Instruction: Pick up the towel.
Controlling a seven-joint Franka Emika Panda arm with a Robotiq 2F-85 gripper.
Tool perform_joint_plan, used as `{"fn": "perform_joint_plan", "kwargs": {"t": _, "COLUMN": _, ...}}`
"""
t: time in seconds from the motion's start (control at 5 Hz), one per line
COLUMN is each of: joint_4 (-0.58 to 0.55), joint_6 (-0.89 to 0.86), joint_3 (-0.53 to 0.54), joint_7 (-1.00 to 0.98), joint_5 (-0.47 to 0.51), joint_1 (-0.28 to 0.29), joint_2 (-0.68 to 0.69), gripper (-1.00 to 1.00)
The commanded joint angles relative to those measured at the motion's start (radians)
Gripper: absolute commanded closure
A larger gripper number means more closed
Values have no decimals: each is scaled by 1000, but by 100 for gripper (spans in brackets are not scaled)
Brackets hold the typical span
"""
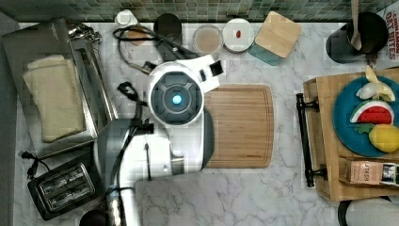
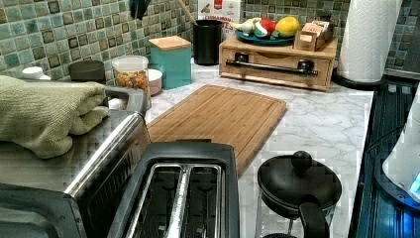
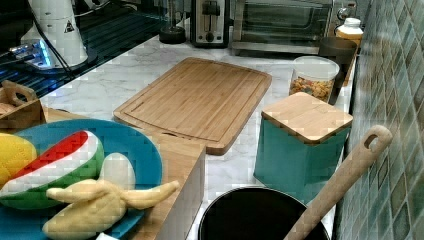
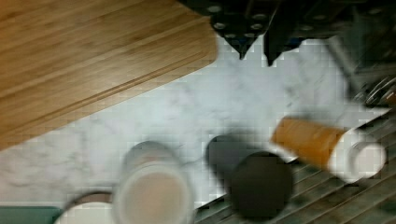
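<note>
The towel (image 1: 54,96) is a folded cream-beige cloth lying flat on top of the silver toaster oven (image 1: 28,52) at the top view's left. In the left view the towel (image 2: 44,111) sits on the oven's roof (image 2: 29,173) at the left view's left. My arm's wrist (image 1: 176,99) hangs over the counter between the oven and the wooden cutting board (image 1: 240,125), to the right of the towel and apart from it. In the wrist view my gripper (image 4: 257,46) hovers above bare marble beside the board's corner (image 4: 84,56), holding nothing.
A black toaster (image 1: 63,188) stands in front of the oven. Along the tiled wall are a dark cup (image 4: 261,184), a clear jar (image 4: 152,186), an orange bottle (image 4: 327,147) and a teal box (image 2: 171,62). A wooden tray with a fruit plate (image 1: 362,117) fills the top view's right.
</note>
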Motion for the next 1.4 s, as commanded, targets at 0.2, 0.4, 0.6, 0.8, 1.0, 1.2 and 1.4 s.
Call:
{"fn": "perform_joint_plan", "kwargs": {"t": 0.2, "joint_4": 46, "joint_6": -45, "joint_3": 66, "joint_7": -344, "joint_5": 224, "joint_1": 30, "joint_2": -9, "gripper": -100}}
{"fn": "perform_joint_plan", "kwargs": {"t": 0.4, "joint_4": 70, "joint_6": -59, "joint_3": 97, "joint_7": -422, "joint_5": 263, "joint_1": 35, "joint_2": 19, "gripper": -100}}
{"fn": "perform_joint_plan", "kwargs": {"t": 0.6, "joint_4": 108, "joint_6": -76, "joint_3": 124, "joint_7": -525, "joint_5": 320, "joint_1": 45, "joint_2": 57, "gripper": -100}}
{"fn": "perform_joint_plan", "kwargs": {"t": 0.8, "joint_4": 110, "joint_6": -41, "joint_3": 140, "joint_7": -618, "joint_5": 416, "joint_1": 60, "joint_2": 66, "gripper": -100}}
{"fn": "perform_joint_plan", "kwargs": {"t": 1.0, "joint_4": 89, "joint_6": 17, "joint_3": 157, "joint_7": -704, "joint_5": 524, "joint_1": 72, "joint_2": 67, "gripper": -100}}
{"fn": "perform_joint_plan", "kwargs": {"t": 1.2, "joint_4": 92, "joint_6": 69, "joint_3": 180, "joint_7": -738, "joint_5": 573, "joint_1": 85, "joint_2": 70, "gripper": -100}}
{"fn": "perform_joint_plan", "kwargs": {"t": 1.4, "joint_4": 133, "joint_6": 44, "joint_3": 197, "joint_7": -726, "joint_5": 532, "joint_1": 95, "joint_2": 119, "gripper": -100}}
